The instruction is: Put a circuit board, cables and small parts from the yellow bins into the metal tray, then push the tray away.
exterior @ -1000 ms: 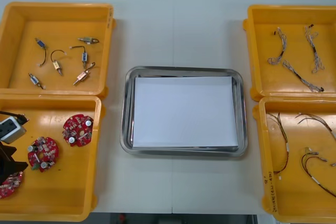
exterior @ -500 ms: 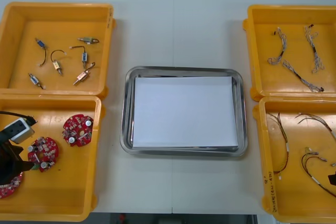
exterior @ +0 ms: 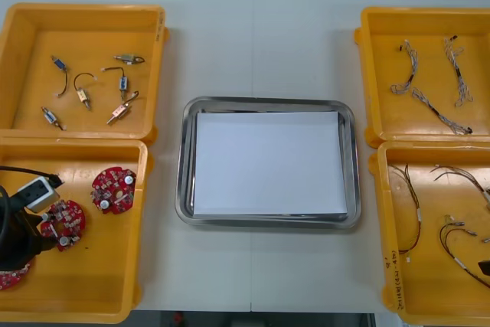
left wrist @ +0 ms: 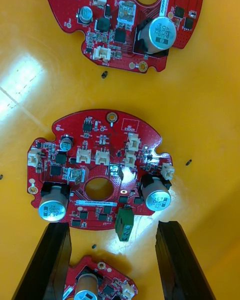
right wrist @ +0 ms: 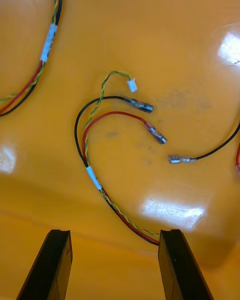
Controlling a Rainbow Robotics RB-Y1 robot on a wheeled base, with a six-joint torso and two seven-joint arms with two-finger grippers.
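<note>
You're on the first pick: your left gripper (left wrist: 112, 262), fingers apart, hovers over a circuit board (left wrist: 97, 180). I'd lower it and clamp the board. Your right gripper (right wrist: 114, 265), also apart, hangs above a red and yellow cable (right wrist: 86, 152).

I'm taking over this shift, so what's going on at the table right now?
The left claw hangs open over a round red circuit board in the near left yellow bin, nothing gripped yet. The right claw hangs open above a red, yellow and black cable in the near right yellow bin. The metal tray between them holds just its white lining.
</note>
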